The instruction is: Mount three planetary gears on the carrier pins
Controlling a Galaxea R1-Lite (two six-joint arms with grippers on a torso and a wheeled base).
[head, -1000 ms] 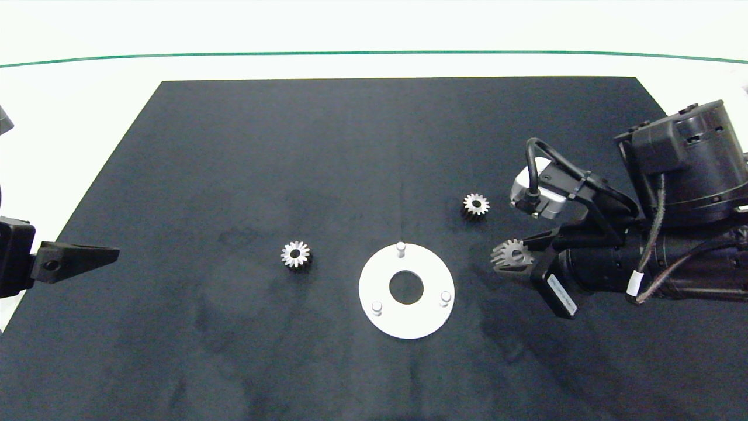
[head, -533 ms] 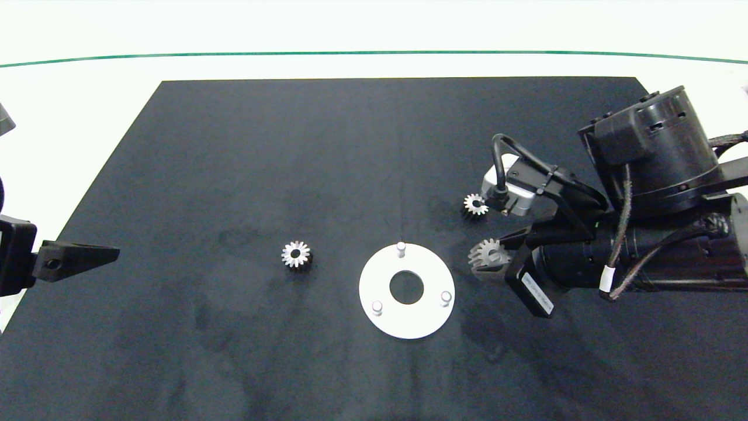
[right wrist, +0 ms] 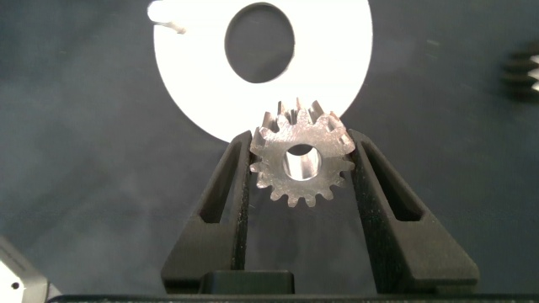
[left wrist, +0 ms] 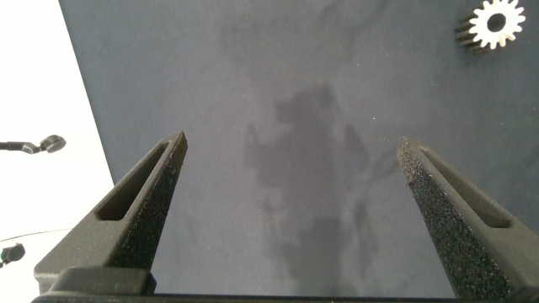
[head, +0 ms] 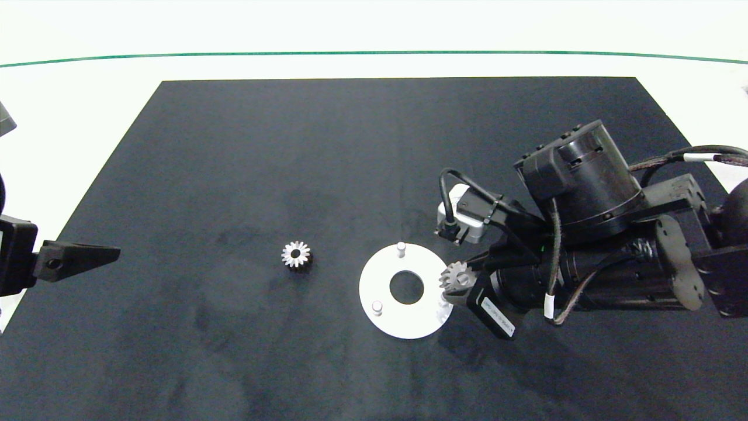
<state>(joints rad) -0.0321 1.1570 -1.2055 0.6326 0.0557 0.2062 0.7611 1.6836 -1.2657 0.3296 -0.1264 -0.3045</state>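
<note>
From above, the right gripper (head: 454, 286) is reaching in from the right and hanging over the right rim of the white disc (head: 383, 275), its fingers clamping one planetary gear (head: 456, 276). That gear is sitting above the disc's right-hand edge, where the third pin is hidden beneath it. Two carrier pins are showing: the far pin (head: 401, 248) and the near-left pin (head: 377, 306), both standing bare. A second gear (head: 295, 255) is lying flat on the dark mat (head: 234, 146) to the left of the disc, well apart from it. The left gripper (head: 87, 255) is idling at the mat's left edge.

In the left wrist view, the left gripper's (left wrist: 290, 160) fingers are spread wide with nothing between them, hovering over bare mat (left wrist: 303, 168); the loose gear (left wrist: 491, 23) is lying off beyond one fingertip.

In the right wrist view, the right gripper (right wrist: 299, 160) is squeezing the gear (right wrist: 300, 160) by its toothed edge between both fingers, centre hole facing the camera, with the disc (right wrist: 345, 50) and one pin (right wrist: 168, 21) lying beyond. Another gear (right wrist: 524, 76) is partly showing at the picture's edge.
</note>
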